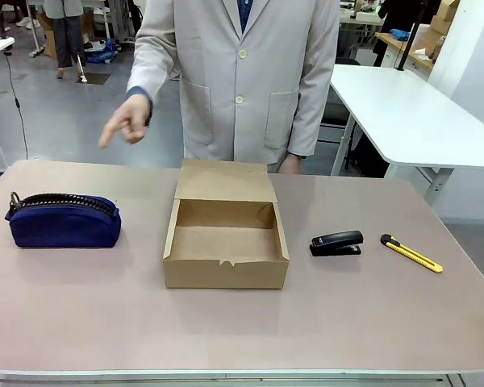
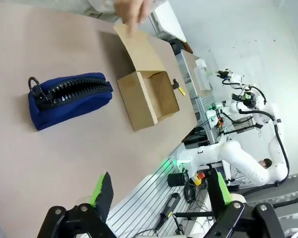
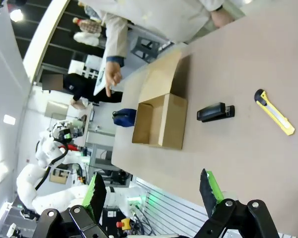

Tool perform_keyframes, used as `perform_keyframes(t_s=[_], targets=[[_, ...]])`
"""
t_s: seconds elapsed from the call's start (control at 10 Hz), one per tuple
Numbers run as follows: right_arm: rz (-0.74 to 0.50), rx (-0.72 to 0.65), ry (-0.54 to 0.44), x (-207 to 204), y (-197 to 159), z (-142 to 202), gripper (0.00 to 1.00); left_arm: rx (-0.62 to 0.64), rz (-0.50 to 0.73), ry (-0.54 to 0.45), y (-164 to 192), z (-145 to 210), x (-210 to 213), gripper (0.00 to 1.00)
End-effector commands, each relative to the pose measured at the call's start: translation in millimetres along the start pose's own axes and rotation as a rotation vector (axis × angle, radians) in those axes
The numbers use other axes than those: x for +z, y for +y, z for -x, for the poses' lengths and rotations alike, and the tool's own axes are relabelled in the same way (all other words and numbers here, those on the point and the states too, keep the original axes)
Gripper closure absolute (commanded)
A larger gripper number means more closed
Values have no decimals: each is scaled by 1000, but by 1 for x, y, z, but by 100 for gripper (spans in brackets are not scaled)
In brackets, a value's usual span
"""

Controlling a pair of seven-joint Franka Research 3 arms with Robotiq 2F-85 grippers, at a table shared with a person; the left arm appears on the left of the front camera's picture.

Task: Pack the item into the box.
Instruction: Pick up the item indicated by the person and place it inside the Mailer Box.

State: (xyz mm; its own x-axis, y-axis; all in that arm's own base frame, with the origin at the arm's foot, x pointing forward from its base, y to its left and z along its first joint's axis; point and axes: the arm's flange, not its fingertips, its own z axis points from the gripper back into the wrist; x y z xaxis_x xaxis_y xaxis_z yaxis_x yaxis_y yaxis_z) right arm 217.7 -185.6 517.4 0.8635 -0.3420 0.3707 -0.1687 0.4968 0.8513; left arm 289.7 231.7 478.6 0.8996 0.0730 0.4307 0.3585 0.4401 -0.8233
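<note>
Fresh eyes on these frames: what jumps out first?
The open brown cardboard box sits at the middle of the table, flap folded back toward the person. The navy zip pouch lies to its left, the person's pointing hand hovering beyond it; a black stapler and yellow utility knife lie right.

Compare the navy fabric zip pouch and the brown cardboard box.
The soft navy-blue fabric zip pouch is rounded; the brown cardboard box is angular. The pouch lies toward the robot's left; the box sits mid-table. The box stands open and empty, flap back; the pouch looks unzipped. Both rest on the table.
</note>
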Motion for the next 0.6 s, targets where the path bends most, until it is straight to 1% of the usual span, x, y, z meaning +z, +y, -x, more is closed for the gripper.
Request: perform_keyframes(t_s=[0.0, 0.5], targets=[[-24, 20, -11, -1, -1, -4, 0, -20, 13, 1, 1, 0, 2, 0], [-24, 20, -11, -1, -1, -4, 0, -20, 13, 1, 1, 0, 2, 0]])
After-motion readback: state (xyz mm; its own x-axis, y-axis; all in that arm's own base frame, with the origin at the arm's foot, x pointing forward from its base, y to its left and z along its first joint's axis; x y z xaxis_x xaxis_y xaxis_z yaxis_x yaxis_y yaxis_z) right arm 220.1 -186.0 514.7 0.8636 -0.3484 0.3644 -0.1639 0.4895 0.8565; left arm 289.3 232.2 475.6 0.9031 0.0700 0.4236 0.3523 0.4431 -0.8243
